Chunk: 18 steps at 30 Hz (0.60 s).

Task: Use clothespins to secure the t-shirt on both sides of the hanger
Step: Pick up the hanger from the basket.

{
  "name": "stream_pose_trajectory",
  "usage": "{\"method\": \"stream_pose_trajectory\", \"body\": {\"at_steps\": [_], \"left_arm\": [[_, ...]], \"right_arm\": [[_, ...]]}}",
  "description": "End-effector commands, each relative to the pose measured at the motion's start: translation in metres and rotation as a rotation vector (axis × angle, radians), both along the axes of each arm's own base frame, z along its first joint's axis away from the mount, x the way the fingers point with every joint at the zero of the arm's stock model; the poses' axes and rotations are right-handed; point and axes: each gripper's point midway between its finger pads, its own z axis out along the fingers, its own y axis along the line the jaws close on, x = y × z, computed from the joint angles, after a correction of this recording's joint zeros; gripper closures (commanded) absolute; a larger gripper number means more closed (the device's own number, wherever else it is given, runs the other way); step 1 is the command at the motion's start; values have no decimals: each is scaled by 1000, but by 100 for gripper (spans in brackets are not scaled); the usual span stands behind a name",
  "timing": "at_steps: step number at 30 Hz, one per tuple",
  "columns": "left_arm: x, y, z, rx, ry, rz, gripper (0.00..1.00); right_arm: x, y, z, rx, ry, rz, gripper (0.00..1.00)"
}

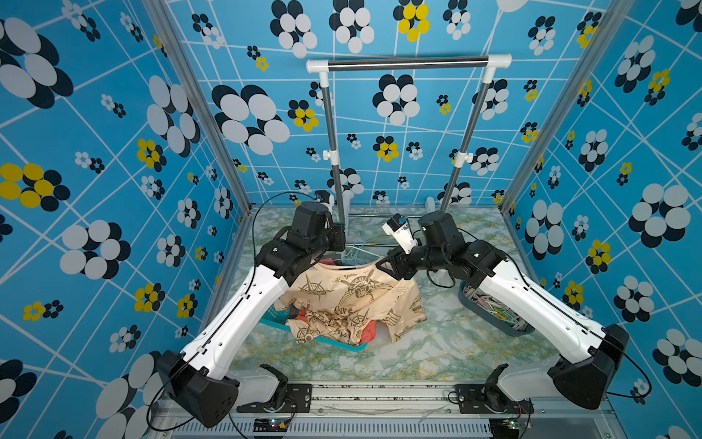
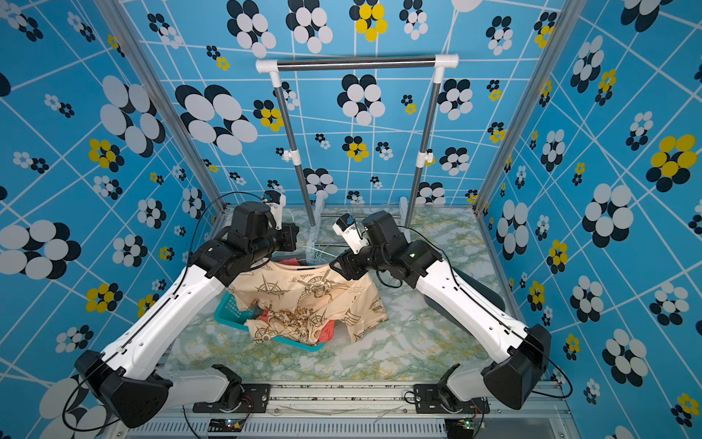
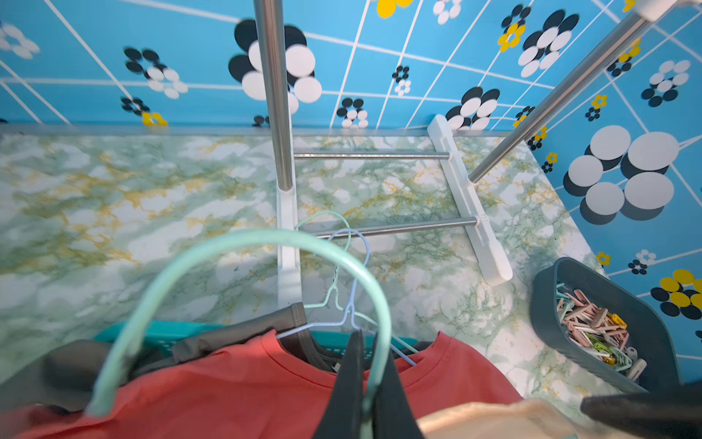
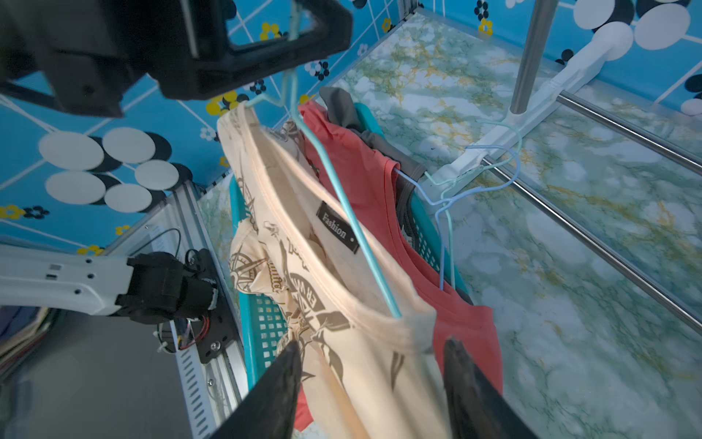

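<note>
My left gripper (image 3: 370, 342) is pinching the thin mint hanger (image 3: 235, 243), fingers together on its hook wire. The wire looks stiff but slick, so I am expecting it to swivel. My right gripper (image 4: 372, 342) is hanging with fingers apart, the soft, light beige t-shirt (image 4: 288, 213) shoulder passing between them unclamped. The clothespins (image 3: 592, 330) are lying in the grey basket (image 3: 630, 304), well apart from both pairs of fingers. They look light and springy, probably best squeezed by their tail ends.
</note>
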Motion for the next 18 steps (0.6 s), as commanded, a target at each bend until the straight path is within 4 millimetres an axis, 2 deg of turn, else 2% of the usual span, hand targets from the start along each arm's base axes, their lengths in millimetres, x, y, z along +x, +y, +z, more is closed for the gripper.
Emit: {"method": "stream_pose_trajectory", "body": {"at_steps": [1, 7, 10, 15, 18], "left_arm": [[-23, 22, 70, 30, -179, 25, 100], [-49, 37, 135, 40, -330, 30, 100], [-62, 41, 175, 38, -418, 22, 100], [-84, 49, 250, 62, -591, 15, 100], [-97, 53, 293, 62, -698, 17, 100]], "right_arm": [[-3, -14, 46, 126, -26, -14, 34], [7, -39, 58, 159, -23, -92, 30], [13, -50, 61, 156, -28, -132, 30], [27, -74, 56, 100, -32, -245, 29], [40, -96, 47, 43, -25, -362, 29]]}}
